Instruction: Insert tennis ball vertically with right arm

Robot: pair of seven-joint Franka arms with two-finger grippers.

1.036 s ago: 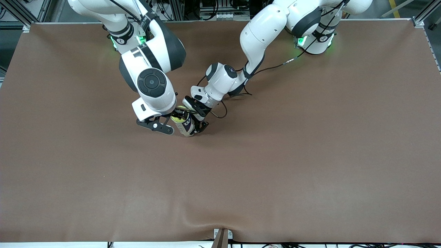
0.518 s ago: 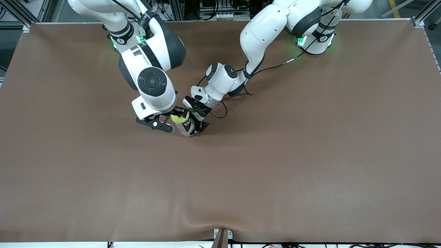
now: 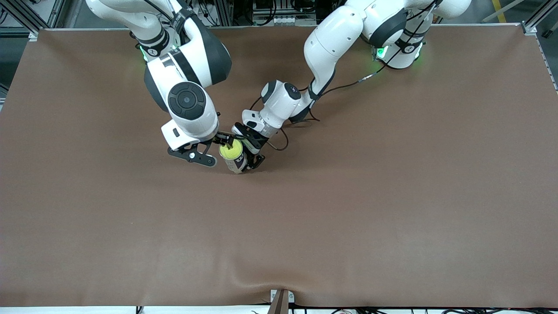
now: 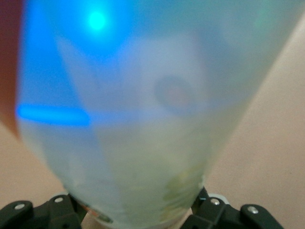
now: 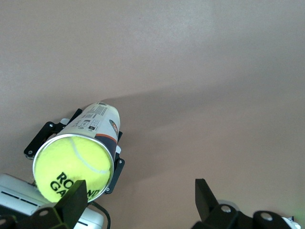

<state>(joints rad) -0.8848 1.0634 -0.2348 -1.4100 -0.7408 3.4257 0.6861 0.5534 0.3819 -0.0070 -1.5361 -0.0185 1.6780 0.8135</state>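
A clear tennis-ball can [image 3: 238, 164] with a dark label stands upright on the brown table [image 3: 392, 196], and its body fills the left wrist view [image 4: 143, 119]. My left gripper [image 3: 249, 153] is shut on the can's side; its fingers [image 4: 209, 210] flank the can. A yellow tennis ball [image 3: 231, 150] sits in the can's open mouth, and the right wrist view [image 5: 71, 169] shows it there with black lettering. My right gripper [image 3: 211, 147] is open and empty, just beside the can's top toward the right arm's end, with its fingertips [image 5: 206, 196] spread wide, one over the can's mouth and the other over bare table.
The left arm's black cable [image 3: 279, 141] loops on the table beside its wrist. A metal bracket [image 3: 281, 298] sits at the table edge nearest the front camera. The brown mat shows a shallow wrinkle near that bracket.
My right gripper has risen slightly. The ball now shows uncovered in the can's mouth. The left gripper and can have stayed put.
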